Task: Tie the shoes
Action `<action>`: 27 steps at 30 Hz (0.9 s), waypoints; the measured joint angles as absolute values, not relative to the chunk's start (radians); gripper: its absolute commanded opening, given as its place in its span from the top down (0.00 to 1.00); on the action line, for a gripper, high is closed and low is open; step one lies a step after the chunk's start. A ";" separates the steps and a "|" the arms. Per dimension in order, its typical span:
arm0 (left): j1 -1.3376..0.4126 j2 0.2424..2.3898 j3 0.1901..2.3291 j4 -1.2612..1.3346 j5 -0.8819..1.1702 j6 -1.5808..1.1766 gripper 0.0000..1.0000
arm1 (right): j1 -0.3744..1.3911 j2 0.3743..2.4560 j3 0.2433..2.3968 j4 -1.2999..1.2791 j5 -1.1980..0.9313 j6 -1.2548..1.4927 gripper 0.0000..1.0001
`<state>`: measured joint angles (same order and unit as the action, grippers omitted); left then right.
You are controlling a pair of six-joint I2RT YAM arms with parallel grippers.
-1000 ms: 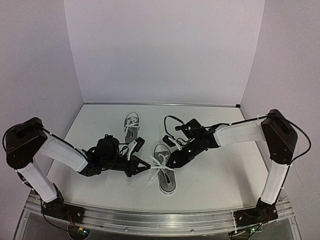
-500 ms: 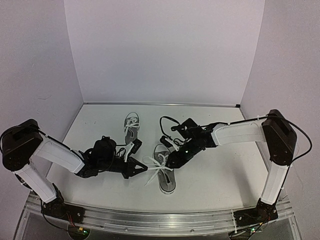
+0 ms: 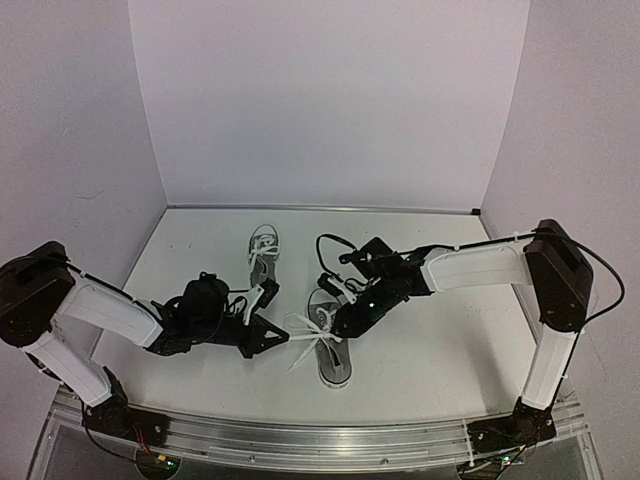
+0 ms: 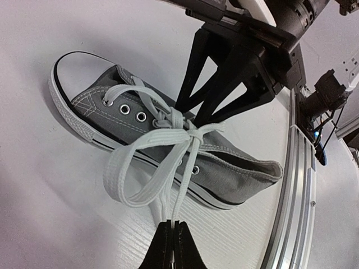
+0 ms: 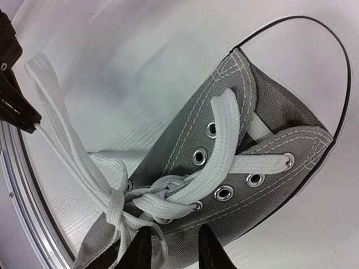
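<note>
Near small grey canvas low-top sneaker (image 3: 333,365) lies mid-table (image 3: 440,350) between both arms. Its long axis runs near to far, toe away from the aluminium rail (image 4: 291,185). The second grey sneaker (image 3: 262,252) sits farther back, apart from both grippers.

Left gripper (image 4: 171,246) is pinched tight on two strands of white flat lace (image 4: 132,176) and sits left of the shoe, so the lace stretches crosswise to the shoe's axis.

Right gripper (image 5: 171,252) comes in from the right, right at the lace knot (image 4: 182,128). Jaws stand narrowly apart straddling it, nothing clearly pinched.

Likely next: opposed sideways pull, right arm nearest the knot.
</note>
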<state>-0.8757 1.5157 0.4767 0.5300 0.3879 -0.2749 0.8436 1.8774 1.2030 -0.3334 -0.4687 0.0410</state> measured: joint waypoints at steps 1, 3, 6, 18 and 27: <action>-0.876 1.515 0.477 0.515 0.388 -0.266 1.00 | 0.844 1.877 1.203 -0.334 -0.469 0.041 0.79; -0.876 1.515 0.477 0.476 0.388 -0.241 0.98 | 0.844 1.877 1.205 -0.335 -0.472 0.038 0.86; -0.876 1.515 0.481 0.415 0.389 -0.194 0.78 | 0.845 1.877 1.205 -0.337 -0.479 0.031 0.94; -0.823 1.410 0.469 0.427 0.320 -0.149 0.68 | 0.847 1.877 1.205 -0.338 -0.488 0.025 1.00; -0.843 1.550 0.503 0.392 0.347 -0.076 0.71 | 0.847 1.879 1.205 -0.337 -0.486 0.027 1.00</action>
<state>-0.8432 1.5501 0.5030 0.3919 0.3469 -0.0759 0.8474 1.8786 1.2049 -0.3367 -0.4858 0.0265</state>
